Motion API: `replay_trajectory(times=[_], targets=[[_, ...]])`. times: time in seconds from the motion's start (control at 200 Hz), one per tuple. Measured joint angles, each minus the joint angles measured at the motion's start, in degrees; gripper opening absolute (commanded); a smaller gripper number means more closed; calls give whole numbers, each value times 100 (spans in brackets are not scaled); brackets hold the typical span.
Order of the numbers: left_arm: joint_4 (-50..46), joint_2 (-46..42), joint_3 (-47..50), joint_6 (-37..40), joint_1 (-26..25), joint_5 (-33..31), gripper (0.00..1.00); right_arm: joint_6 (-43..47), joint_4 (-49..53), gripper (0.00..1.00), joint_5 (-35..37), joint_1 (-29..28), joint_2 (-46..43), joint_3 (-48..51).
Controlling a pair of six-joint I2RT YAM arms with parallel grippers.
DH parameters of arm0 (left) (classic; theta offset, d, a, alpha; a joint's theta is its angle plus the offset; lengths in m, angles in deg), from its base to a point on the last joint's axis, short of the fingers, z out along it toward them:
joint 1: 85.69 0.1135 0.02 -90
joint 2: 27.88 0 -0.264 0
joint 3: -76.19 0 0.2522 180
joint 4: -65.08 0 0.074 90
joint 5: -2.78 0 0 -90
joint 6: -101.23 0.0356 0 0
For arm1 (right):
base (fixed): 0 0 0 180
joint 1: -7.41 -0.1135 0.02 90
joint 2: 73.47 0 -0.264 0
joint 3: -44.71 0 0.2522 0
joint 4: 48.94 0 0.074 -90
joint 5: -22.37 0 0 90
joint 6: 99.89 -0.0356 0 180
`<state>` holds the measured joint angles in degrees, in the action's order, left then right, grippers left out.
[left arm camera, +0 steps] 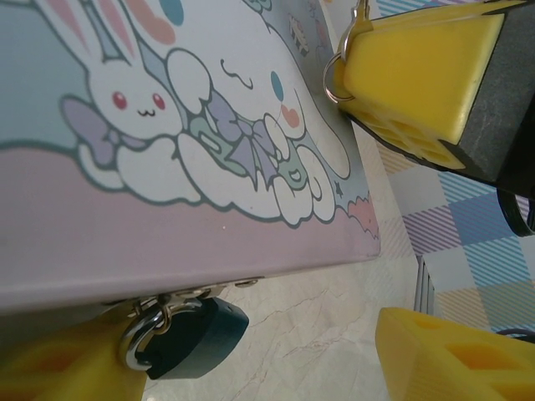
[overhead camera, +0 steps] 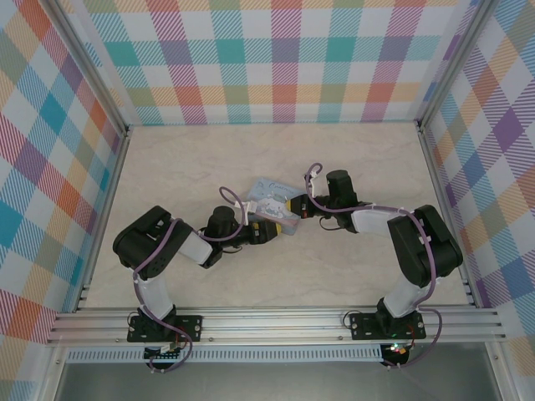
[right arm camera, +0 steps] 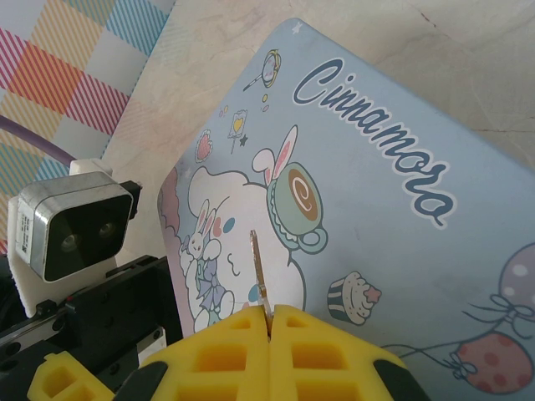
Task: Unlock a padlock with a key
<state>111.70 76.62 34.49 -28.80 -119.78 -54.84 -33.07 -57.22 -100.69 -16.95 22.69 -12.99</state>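
Silvery key [right arm camera: 259, 271] is pinched in the right tool [right arm camera: 269, 322], pads clenched flush on its bow, blade poking out ahead over the printed lid of the tin [right arm camera: 376, 209]. From the left wrist cam I see the key ring [left arm camera: 334, 71] dangling beside that same tool.

Padlock [left arm camera: 196, 338] hangs at the tin's front edge, low down by the counter [left arm camera: 326, 309]. Its shackle [left arm camera: 138, 334] looks closed and threaded through the tin's latch [left arm camera: 188, 296]. I can't see the keyhole from any cam.

Left tool [left arm camera: 251, 359] is released, jaws wide, parked at the lock side of the tin. One finger [left arm camera: 58, 372] sits right against the padlock, possibly touching it; too blurred to call. It isn't grasping anything that I can make out.

Progress as I read it:
- done: key picked up and held firmly, both arms converged on the tin
- not done: key is above the lid, well off the padlock and not lined up with it
- left: steady the padlock body with the left tool, bring the blade down to the keyway, insert, turn, get the shackle to pop

Early-to-mid stage, I'd say. The tricky part is alignment, since both the blade and the lock are tiny.
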Motion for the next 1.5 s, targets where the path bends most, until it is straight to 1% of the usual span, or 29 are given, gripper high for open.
replay_trajectory(times=[0.4, 0.535, 0.79, 0.905, 1.3, 1.5], targets=[[0, -11, 7, -267, -109, -33, 68, 2, 2, 0, 7, 0, 0, -2], [-2, -13, 17, -297, -109, -68, 64, 2, 2, 0, 7, 0, 0, -2], [-17, -55, 87, -391, -114, -310, 51, 2, 2, 0, 7, 0, 0, -2], [-79, -74, 92, -409, -114, -435, 48, 2, 2, 0, 7, 0, 0, -2], [-323, -195, 140, -496, -153, -855, 48, 2, 2, 0, 7, 0, 0, -2], [-323, -205, 157, -610, -297, -1078, 48, 2, 4, 0, 7, 0, 0, -2]])
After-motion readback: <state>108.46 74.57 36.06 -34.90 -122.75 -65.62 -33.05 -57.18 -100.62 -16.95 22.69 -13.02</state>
